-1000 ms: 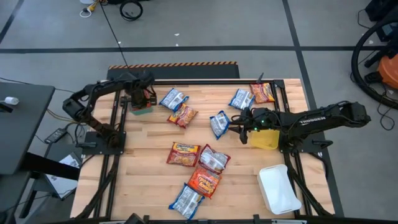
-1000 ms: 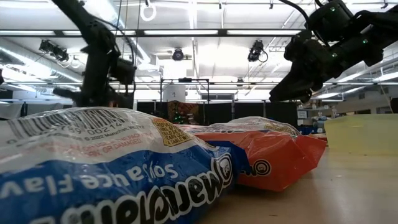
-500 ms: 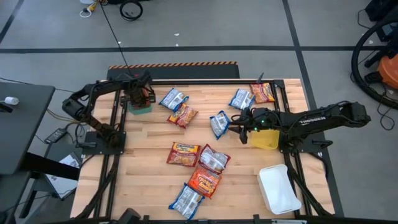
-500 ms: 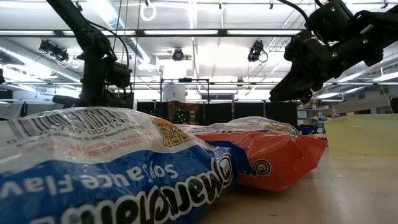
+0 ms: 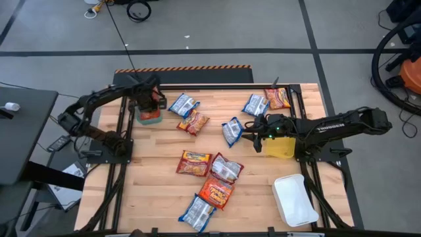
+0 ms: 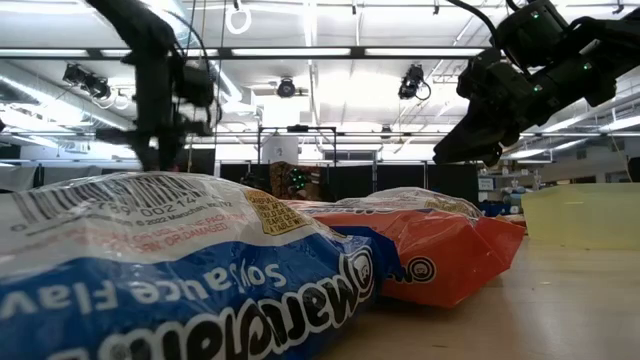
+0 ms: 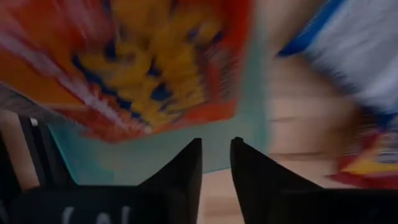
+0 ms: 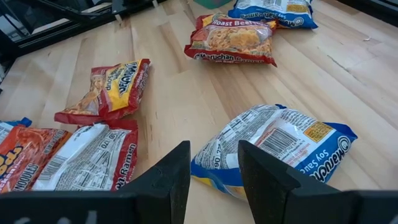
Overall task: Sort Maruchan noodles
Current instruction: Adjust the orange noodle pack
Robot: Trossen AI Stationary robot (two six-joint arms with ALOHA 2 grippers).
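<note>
Left claw [image 7: 216,163] over teal bin [image 7: 155,158] — apparently just released orange packet [image 7: 134,59].

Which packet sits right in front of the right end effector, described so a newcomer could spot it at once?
Start at the yellow bin on the table's right side, where the right end effector points toward the middle. The blue-and-white packet lies just beyond its tips, alone on bare wood. Unlike the blue-and-white packets near the far edge, it has no packet right beside it.

Grey floor [image 5: 217,26] crossed by dark seams surrounds the wooden table [image 5: 158,191]. Long ceiling strip lights [image 6: 330,52] shine overhead; far dark partitions [image 6: 370,182], perhaps curtains, stand behind.
</note>
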